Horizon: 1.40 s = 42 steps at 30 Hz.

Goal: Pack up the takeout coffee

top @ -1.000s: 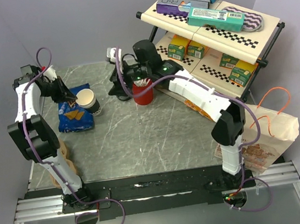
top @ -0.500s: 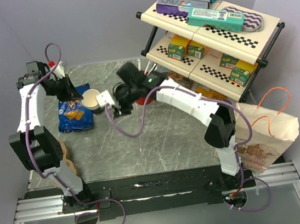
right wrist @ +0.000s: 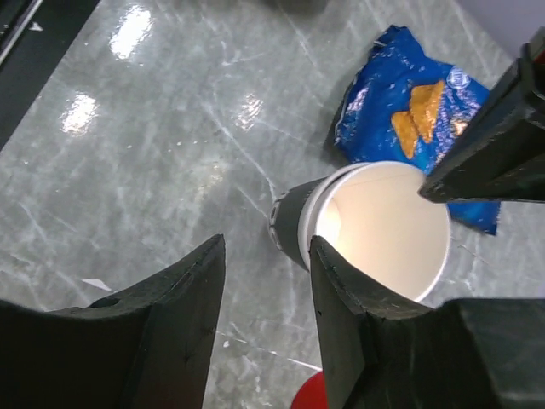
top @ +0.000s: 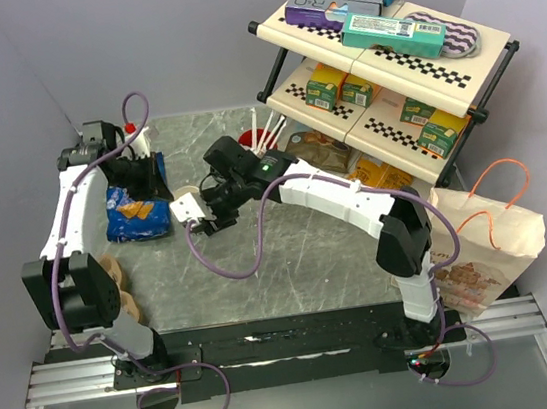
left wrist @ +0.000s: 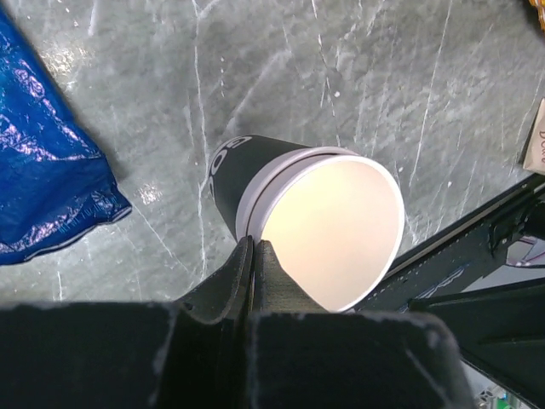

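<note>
Over the marbled bench, the left end effector pinched the unlidded takeout coffee by its rim. The right end effector gaped, seemingly empty; nothing was packed yet.

1. The near and middle stretch of the grey marbled tabletop lies bare, giving open passage between the two arms.
2. To the left, a crinkled blue foil snack bag lies flat near the tilted dark-sleeved paper cup.
3. The left gripper pinches the cup's rim and the right gripper stands beside it with jaws apart, so both sides are crowded.
4. A red plastic cup with white straws stands just behind the right arm.
5. A black-framed shelf rack with checkered boards blocks the far right, and a brown paper bag blocks the near right.
</note>
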Tool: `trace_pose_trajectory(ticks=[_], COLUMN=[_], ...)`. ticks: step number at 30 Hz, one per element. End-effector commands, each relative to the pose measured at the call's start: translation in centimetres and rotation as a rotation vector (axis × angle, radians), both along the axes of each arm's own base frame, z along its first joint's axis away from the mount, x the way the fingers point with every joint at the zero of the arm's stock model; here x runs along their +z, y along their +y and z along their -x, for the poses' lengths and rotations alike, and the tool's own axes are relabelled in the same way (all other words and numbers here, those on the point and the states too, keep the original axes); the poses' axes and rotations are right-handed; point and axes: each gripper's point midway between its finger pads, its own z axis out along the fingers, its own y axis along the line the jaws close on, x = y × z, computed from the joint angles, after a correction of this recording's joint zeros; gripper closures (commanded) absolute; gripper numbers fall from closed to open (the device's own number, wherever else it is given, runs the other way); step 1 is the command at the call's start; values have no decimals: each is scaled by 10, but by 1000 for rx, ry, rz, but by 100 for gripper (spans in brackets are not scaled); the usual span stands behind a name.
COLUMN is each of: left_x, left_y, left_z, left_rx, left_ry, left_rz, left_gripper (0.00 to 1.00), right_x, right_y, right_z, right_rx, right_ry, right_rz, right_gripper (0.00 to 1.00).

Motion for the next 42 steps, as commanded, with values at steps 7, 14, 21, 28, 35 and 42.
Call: trace_pose_trajectory(ticks=[7,14,21,28,35,42], left_x=[17,18,19,18,17,11], left_y=[-6,-17,-17,-18,-19,-19], left_z=[24,36,37,37,36,32], left_rx=[-59,-110,-115,-121,-126,-123], left_ry=[-58,-72,-78,-76,-70,-63], left_rz=[-18,-39,-46,-46,-42,-49], left_gripper=[99,99,99,99,99,92], right_x=[26,17,7,-7,-11,-13], right_y=[6,10,7,5,6,7], right_z=[1,1,7,10,7,7], right_rx=[2,2,37,49,47,38], right_ry=[-121,-115,-90,-88,-86,-74], right_rz=[-67,-45,6,53,73,75], right_gripper=[48,52,59,64,69,86])
